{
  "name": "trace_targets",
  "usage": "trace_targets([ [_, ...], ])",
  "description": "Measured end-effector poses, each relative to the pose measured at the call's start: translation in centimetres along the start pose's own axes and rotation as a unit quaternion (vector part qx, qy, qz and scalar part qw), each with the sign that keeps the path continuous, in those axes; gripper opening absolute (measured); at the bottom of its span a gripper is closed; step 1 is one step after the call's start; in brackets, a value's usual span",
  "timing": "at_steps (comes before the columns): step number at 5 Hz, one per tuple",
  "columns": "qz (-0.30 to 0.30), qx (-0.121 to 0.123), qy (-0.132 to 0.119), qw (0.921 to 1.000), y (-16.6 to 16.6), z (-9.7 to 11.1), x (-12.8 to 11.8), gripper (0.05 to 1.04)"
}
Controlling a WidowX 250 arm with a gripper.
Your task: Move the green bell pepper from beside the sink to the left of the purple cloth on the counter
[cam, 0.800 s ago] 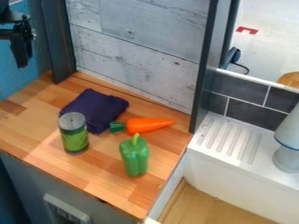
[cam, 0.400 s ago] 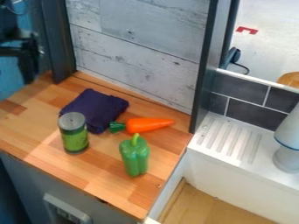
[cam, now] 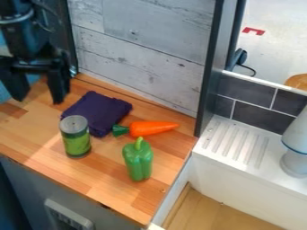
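The black gripper (cam: 39, 98) hangs at the upper left, above the counter's back left part, its two fingers apart with nothing between them. Nearest to it, a folded dark purple cloth (cam: 99, 111) lies to its right and lower. A green can with a grey lid (cam: 75, 137) stands in front of the cloth, hiding part of its left edge. An orange carrot (cam: 151, 128) with a green top lies just right of the cloth. In front of the carrot is a green bell pepper (cam: 138, 161), upright with its stem upward.
The wooden counter (cam: 36, 130) is backed by a grey plank wall (cam: 144, 54) with dark posts at both sides. On the right are a white ridged drainboard (cam: 234, 143), a grey and white object (cam: 295, 155) and dark tiles (cam: 258, 117).
The arm and gripper have moved right and down from the upper left edge, and both fingers now show over the counter's left part. The cloth, can, carrot and pepper have stayed put.
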State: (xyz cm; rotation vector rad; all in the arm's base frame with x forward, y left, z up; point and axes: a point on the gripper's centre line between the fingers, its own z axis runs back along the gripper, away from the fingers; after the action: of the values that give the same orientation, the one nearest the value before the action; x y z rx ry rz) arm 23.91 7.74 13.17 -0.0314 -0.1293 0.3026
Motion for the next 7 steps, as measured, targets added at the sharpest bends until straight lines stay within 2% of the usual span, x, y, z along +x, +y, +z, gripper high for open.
trace_targets([
  [3,-0.062,-0.023,-0.002,0.9978,-6.1,-2.3,-1.3,1.003],
  [6,-0.073,-0.016,0.011,0.9971,-8.6,-5.9,-0.8,1.003],
  [7,-0.070,-0.015,0.001,0.9975,-8.9,-6.8,-0.2,1.003],
])
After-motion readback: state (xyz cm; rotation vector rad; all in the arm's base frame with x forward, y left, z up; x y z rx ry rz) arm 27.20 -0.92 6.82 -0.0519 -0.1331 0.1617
